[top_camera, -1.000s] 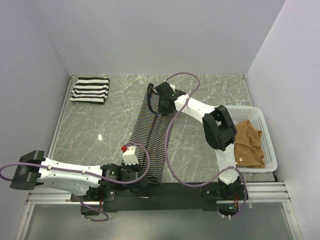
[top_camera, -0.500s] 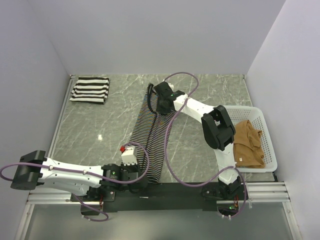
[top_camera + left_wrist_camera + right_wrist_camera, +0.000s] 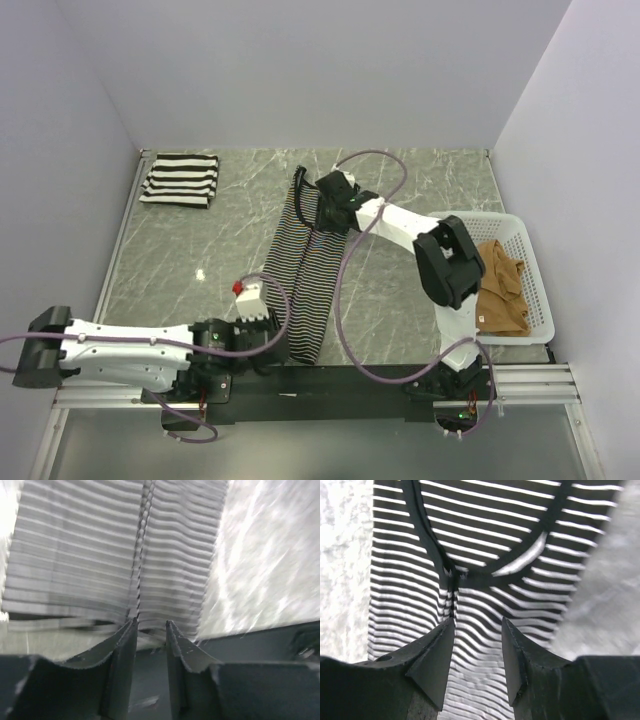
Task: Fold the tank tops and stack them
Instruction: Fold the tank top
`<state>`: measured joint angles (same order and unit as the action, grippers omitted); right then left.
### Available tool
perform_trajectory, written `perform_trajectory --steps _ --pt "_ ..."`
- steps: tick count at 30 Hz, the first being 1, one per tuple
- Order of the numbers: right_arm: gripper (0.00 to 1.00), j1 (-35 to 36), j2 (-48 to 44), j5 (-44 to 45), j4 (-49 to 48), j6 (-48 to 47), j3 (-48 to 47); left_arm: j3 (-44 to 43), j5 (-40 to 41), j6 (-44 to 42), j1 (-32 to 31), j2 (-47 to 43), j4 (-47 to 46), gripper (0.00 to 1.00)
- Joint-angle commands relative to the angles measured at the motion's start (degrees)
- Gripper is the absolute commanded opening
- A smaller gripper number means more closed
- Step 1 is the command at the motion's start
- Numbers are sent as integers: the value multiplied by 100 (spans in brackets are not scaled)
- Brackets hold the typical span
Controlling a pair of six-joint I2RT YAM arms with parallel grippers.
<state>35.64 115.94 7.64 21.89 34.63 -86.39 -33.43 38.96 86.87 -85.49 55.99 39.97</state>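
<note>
Tank tops, three in number, are distributed across the marble worktop [image 3: 200,230] and a basket at its right side.

1. Thin-striped tank top [image 3: 300,275]: lies on the worktop as a long narrow strip folded lengthwise. It runs from the far middle of the worktop to the near edge, between the two arms. Its dark-trimmed neckline is at the far end and its hem is at the near end, just beside the black base plate.

2. White plastic lattice basket [image 3: 538,290]: stands at the right edge of the worktop, well apart from the striped strip.

3. Tan-brown tank top [image 3: 500,290]: lies crumpled inside the basket, with part of it draped against the near wall.

4. Wide-striped tank top [image 3: 181,178]: folded into a flat rectangle at the far left corner of the worktop.

5. Right tool [image 3: 476,622]: positioned over the neckline end of the thin-striped tank top. Its jaws stand apart, released, and flat striped fabric shows between them. A small pucker runs up from the left fingertip.

6. Left tool [image 3: 150,625]: positioned at the near hem of the thin-striped tank top. Its jaws are partly open, with no fabric held between them, and a fabric ridge runs away from the tips. This view is blurred.
</note>
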Motion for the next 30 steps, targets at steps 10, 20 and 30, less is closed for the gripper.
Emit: perform_trajectory --steps 10,20,30 --pt "22 -390 -117 -34 86 167 211 -1129 -2058 -3790 3934 980 -2651 23" --pt "23 -883 982 -473 588 -167 -791 -2641 -3184 -4266 5077 3356 -3390 14" --pt "29 -1454 2476 -1001 1843 -607 -3259 -4354 -3772 -4231 5710 5358 -3408 13"
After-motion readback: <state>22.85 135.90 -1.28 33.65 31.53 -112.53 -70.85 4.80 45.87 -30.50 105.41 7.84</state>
